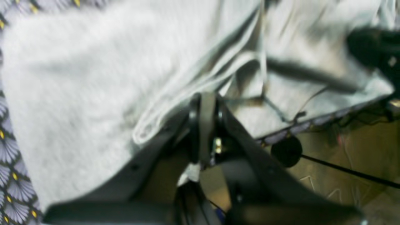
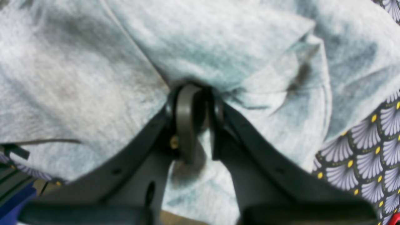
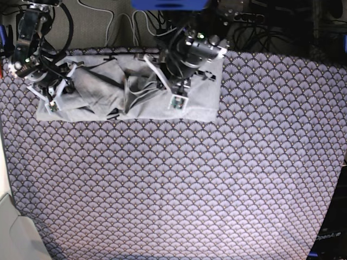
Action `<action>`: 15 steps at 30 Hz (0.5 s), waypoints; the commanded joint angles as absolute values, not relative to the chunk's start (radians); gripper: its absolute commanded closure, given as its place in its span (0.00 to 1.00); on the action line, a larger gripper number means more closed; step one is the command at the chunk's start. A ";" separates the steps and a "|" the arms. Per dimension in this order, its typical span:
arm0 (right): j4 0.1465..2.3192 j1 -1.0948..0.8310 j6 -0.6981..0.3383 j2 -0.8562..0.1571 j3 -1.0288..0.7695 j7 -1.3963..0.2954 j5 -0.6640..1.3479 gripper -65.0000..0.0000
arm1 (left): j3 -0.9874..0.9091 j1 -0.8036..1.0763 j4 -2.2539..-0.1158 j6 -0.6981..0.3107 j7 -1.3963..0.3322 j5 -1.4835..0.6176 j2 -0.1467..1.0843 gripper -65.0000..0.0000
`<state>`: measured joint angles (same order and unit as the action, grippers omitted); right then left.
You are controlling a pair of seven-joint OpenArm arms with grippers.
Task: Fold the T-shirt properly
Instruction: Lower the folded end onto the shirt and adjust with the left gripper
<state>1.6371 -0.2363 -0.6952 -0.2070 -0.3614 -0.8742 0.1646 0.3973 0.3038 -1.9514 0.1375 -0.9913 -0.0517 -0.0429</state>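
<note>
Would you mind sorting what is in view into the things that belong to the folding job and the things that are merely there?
Part of the job:
- T-shirt
- left gripper, shut on the T-shirt's fabric
- right gripper, pinching the T-shirt's fabric

Just there:
- tablecloth, the patterned cover under everything
- cables behind the table

It looks like a robotics lab: cables tangle beyond the far edge of a table draped in a scallop-patterned tablecloth, two arms mounted there.
</note>
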 commanded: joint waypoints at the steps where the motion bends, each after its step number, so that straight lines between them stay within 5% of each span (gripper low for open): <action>1: 1.636 -0.246 -0.698 -0.213 -0.364 -0.920 0.139 0.89 | 0.374 0.305 -1.969 0.140 -0.983 -0.053 -0.050 0.99; 15: 1.636 -0.248 -0.698 -0.213 -0.364 -0.920 0.139 0.89 | 0.269 0.297 -1.931 0.302 -0.989 -0.050 -0.064 1.00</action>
<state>1.6371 -0.2371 -0.6952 -0.2070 -0.3618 -0.8742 0.1646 0.2695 0.3031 -1.9179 0.3027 -0.9974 -0.0513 -0.0536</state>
